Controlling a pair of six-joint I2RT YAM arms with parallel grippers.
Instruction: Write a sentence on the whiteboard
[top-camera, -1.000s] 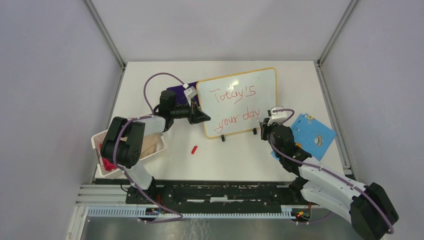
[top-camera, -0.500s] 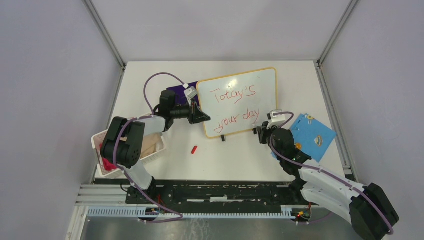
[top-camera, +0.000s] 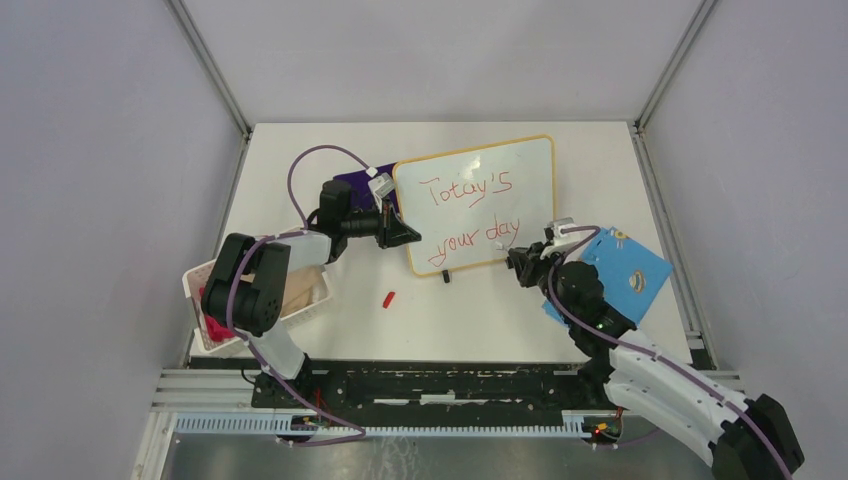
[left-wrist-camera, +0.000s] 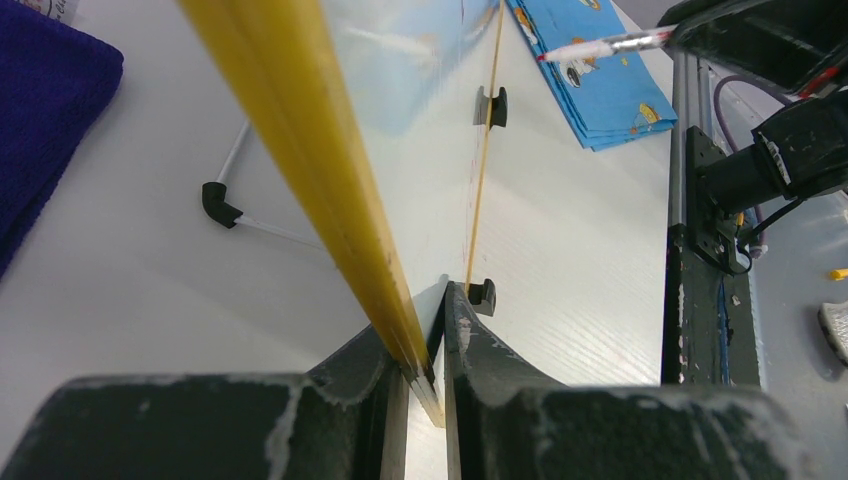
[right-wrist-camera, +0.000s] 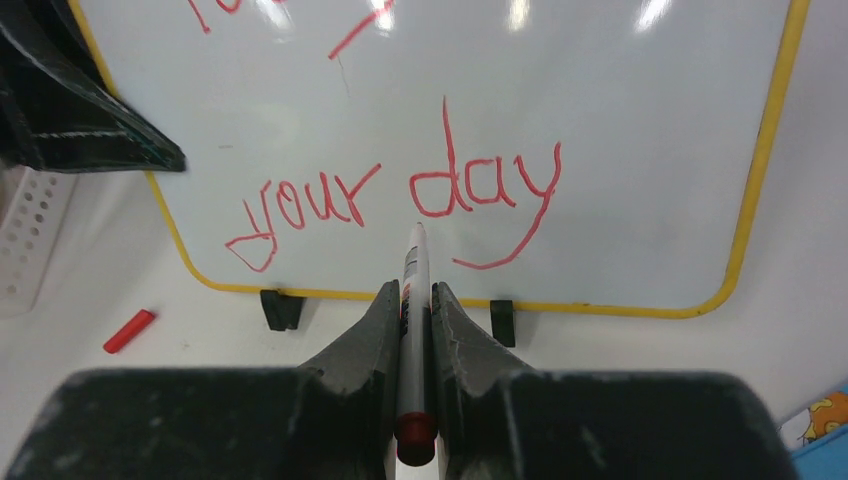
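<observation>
The whiteboard (top-camera: 480, 205) stands on two black feet, yellow-framed, with the red sentence (top-camera: 470, 212) "Totay's your day" in two lines. My left gripper (top-camera: 403, 236) is shut on the board's left edge; the left wrist view shows the yellow frame (left-wrist-camera: 330, 170) pinched between the fingers. My right gripper (top-camera: 522, 266) is shut on a red marker (right-wrist-camera: 412, 300), held just in front of the board's lower right, tip off the surface. The right wrist view shows "your day" (right-wrist-camera: 400, 200) ahead of the marker tip. The marker also shows in the left wrist view (left-wrist-camera: 600, 45).
A red marker cap (top-camera: 389, 298) lies on the table in front of the board. A folded blue cloth (top-camera: 620, 270) lies at the right beside my right arm. A white basket (top-camera: 215, 300) sits at the left edge. A dark purple cloth (top-camera: 352, 182) lies behind the left gripper.
My right gripper has shifted and turned a little in front of the board with the marker. The left gripper and the board have not moved.
</observation>
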